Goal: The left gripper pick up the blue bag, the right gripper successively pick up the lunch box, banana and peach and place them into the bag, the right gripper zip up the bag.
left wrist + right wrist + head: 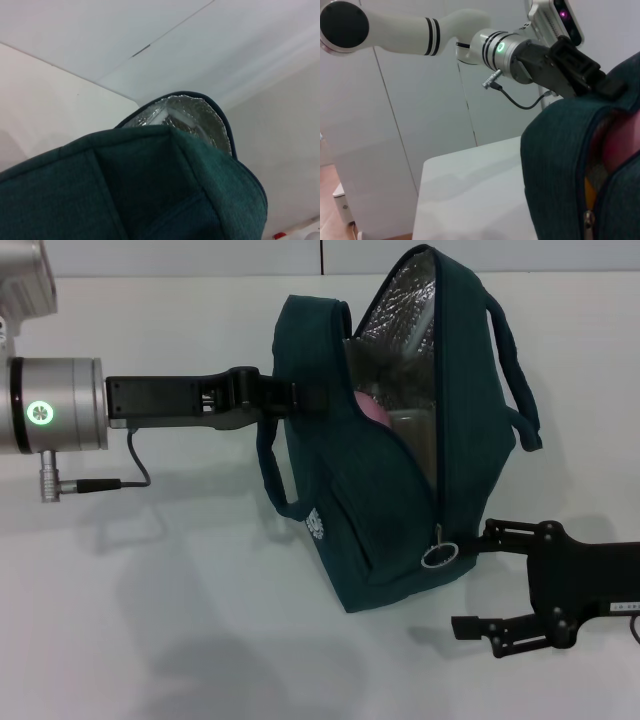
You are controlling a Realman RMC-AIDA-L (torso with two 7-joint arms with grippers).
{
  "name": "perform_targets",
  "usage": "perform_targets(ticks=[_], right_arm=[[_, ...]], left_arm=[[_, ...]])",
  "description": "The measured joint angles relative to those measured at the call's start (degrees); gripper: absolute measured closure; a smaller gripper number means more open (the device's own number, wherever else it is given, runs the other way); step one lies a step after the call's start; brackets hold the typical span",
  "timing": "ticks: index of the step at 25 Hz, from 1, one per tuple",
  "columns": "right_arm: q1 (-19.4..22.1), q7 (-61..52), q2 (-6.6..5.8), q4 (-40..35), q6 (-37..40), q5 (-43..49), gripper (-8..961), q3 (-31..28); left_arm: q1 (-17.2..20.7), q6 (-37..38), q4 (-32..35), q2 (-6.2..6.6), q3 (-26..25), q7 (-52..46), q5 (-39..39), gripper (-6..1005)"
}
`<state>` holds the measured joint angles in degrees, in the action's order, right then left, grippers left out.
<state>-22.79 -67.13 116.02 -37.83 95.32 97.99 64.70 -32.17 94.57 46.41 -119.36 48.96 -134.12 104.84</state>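
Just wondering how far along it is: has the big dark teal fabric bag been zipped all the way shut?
No: the dark teal fabric bag gapes open at the top, showing its silver lining and something pink inside.

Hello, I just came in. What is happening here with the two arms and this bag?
The left gripper holds the blue bag up by its upper edge, above the white table. The bag is still unzipped, its silver lining showing, and something pink, probably the peach, sits inside. A bit of yellow shows through the opening in the right wrist view, likely the banana. The right gripper is open beside the zipper pull, so zipping seems next.
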Motion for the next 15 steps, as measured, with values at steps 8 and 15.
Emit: perform_targets(ticks=[8, 15], right_arm=[[-1.24, 0.21, 0.14, 0.78, -0.63, -2.14, 136, 3.28], [-1.51, 0.83, 0.18, 1.00, -1.20, -2.70, 152, 3.67]], left_arm=[[0.01, 0.00, 0.00, 0.05, 0.00, 0.00, 0.00, 964], [0.02, 0.00, 0.00, 0.09, 0.00, 0.00, 0.01, 964]])
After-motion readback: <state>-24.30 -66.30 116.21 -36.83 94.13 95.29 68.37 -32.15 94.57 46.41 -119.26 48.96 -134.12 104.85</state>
